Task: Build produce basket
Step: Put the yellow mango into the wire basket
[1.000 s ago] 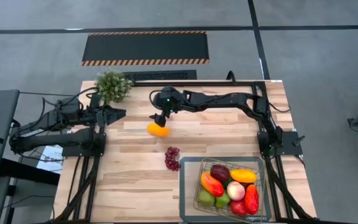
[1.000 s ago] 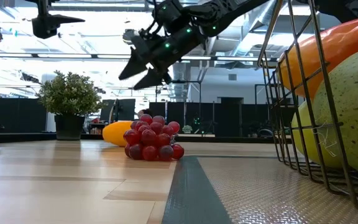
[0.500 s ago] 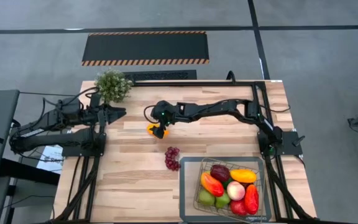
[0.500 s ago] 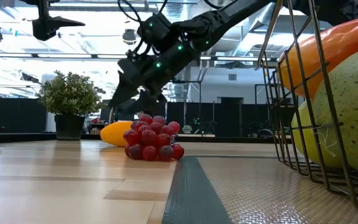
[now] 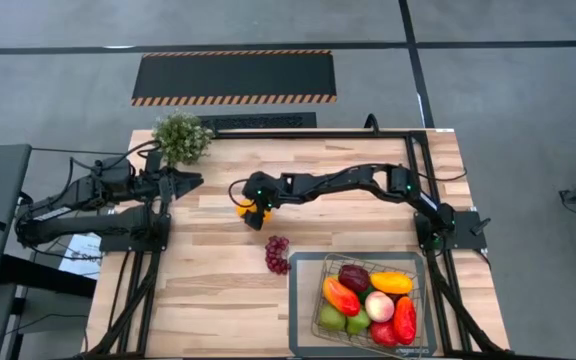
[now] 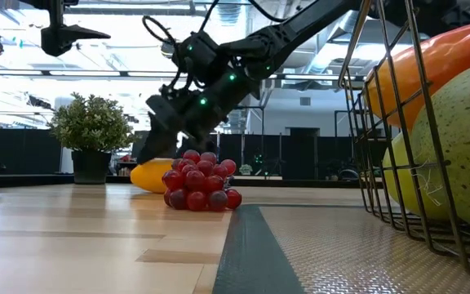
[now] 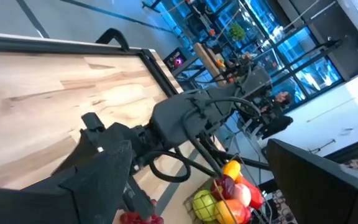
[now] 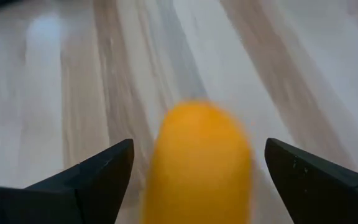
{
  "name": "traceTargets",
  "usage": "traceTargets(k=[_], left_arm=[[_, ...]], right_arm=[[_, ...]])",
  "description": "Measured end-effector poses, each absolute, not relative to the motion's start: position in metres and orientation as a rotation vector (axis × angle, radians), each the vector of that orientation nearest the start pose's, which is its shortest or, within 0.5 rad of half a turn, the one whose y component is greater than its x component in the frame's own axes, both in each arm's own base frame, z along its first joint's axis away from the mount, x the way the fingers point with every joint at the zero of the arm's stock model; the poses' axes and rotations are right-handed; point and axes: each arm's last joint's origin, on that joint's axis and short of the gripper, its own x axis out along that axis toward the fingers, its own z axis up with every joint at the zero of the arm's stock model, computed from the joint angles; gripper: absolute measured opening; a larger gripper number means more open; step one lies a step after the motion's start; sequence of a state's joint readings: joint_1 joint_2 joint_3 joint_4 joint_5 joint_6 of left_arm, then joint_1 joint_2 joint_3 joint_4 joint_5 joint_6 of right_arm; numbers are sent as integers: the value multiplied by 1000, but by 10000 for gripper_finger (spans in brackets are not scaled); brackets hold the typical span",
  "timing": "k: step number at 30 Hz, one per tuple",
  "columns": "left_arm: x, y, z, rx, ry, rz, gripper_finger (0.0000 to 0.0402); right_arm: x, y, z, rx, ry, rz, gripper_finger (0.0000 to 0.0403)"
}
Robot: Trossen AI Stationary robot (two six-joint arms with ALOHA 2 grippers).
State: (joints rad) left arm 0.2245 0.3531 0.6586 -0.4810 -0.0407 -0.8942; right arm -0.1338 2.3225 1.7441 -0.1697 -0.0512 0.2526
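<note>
An orange-yellow piece of produce (image 5: 243,209) (image 6: 148,175) (image 8: 197,162) lies on its side on the wooden table, left of centre. My right gripper (image 5: 253,215) (image 6: 158,149) (image 8: 197,186) hangs low over it, slanting down, open. One finger stands on each side of the fruit, with a gap showing on both sides. A bunch of purple grapes (image 5: 277,254) (image 6: 201,181) rests on the table nearer the basket. The wire basket (image 5: 320,300) (image 6: 357,82) at the near right holds several fruits and peppers. My left gripper (image 5: 194,182) (image 6: 84,33) waits open, raised at the table's left.
A bushy potted plant (image 5: 181,138) (image 6: 93,131) stands at the far left corner. A dark grey mat (image 5: 303,300) lies under the basket. A black frame (image 5: 318,133) runs along the table's far and right edges. Bare wood lies between the grapes and the left arm.
My right gripper has come down and a little toward the table's near edge. It now straddles the orange-yellow fruit, still open. The fruit, the grapes and my left arm have stayed where they were.
</note>
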Motion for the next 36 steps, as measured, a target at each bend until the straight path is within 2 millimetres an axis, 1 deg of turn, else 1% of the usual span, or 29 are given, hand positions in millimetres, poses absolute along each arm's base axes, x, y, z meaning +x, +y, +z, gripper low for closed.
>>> traceTargets(k=[6, 10, 13, 15, 20, 22, 24, 26, 29, 32, 34, 36], left_arm=[[81, 20, 309, -888, 40, 346, 359], [80, 20, 309, -883, 39, 351, 359], [80, 20, 309, -882, 37, 351, 359], [80, 20, 309, -882, 36, 351, 359], [80, 21, 309, -875, 30, 369, 359], [80, 21, 309, -875, 25, 374, 359], [80, 21, 309, -877, 23, 378, 359], [80, 22, 309, -876, 17, 387, 359], [80, 22, 309, -867, 13, 394, 359], [80, 22, 310, -846, 12, 394, 359], [80, 22, 310, -836, 8, 397, 359], [80, 22, 311, -822, -6, 402, 359]], right_arm=[[502, -70, 143, 318, 769, -187, 379], [500, -66, 127, 332, 839, -200, 379], [500, -63, 125, 335, 846, -217, 372], [500, -61, 128, 335, 847, -218, 354], [498, -62, 132, 376, 851, -240, 282], [498, -62, 133, 392, 851, -247, 262], [494, -62, 142, 408, 856, -253, 260], [494, -62, 159, 411, 813, -247, 260], [484, -61, 195, 408, 776, -241, 262], [468, -58, 235, 408, 756, -236, 278], [455, -51, 261, 404, 753, -226, 284], [440, -39, 284, 413, 764, -214, 284]])
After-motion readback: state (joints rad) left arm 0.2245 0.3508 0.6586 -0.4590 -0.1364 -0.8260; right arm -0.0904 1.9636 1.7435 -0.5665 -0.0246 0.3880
